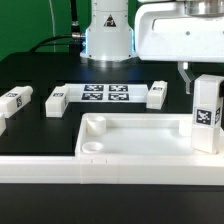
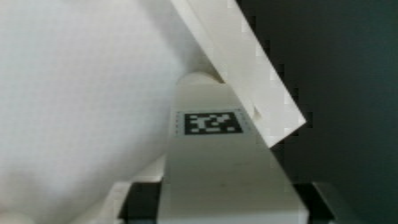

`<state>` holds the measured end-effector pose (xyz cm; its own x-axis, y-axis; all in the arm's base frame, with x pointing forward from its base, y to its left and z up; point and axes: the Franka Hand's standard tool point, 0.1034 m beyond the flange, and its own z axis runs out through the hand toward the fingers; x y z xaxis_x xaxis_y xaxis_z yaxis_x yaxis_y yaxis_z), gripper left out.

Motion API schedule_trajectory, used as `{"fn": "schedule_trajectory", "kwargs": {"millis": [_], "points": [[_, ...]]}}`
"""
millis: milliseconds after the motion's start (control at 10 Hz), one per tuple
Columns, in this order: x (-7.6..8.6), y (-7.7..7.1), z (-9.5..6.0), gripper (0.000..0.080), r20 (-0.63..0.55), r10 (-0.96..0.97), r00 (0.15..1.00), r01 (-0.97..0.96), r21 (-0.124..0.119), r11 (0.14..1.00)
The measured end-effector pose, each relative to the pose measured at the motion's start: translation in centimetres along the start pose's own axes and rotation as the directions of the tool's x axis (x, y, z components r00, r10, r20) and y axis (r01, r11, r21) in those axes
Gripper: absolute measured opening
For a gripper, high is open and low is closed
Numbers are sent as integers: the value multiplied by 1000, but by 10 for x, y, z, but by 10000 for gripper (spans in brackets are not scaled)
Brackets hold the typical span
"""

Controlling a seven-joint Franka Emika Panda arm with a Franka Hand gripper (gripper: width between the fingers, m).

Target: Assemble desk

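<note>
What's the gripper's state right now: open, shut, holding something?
Gripper: closed on a leg, held upright.

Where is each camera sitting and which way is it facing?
Exterior view: off the arm, facing the arm's base across the table; desk top, marker board and gripper show.
Wrist view: on the wrist, looking along the held leg toward the desk top; gripper fingers show.
Shared: the held leg and desk top.
</note>
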<state>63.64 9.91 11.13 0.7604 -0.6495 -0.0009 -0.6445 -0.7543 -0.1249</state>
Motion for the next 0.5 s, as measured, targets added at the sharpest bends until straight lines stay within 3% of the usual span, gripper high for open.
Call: {"fn": "schedule_trajectory", "kwargs": {"millis": [300,500], "points": [[0,0,0,294,2,129,992,-129,1,992],[-3,0,1,294,20,346,938,-346,7,938]]}}
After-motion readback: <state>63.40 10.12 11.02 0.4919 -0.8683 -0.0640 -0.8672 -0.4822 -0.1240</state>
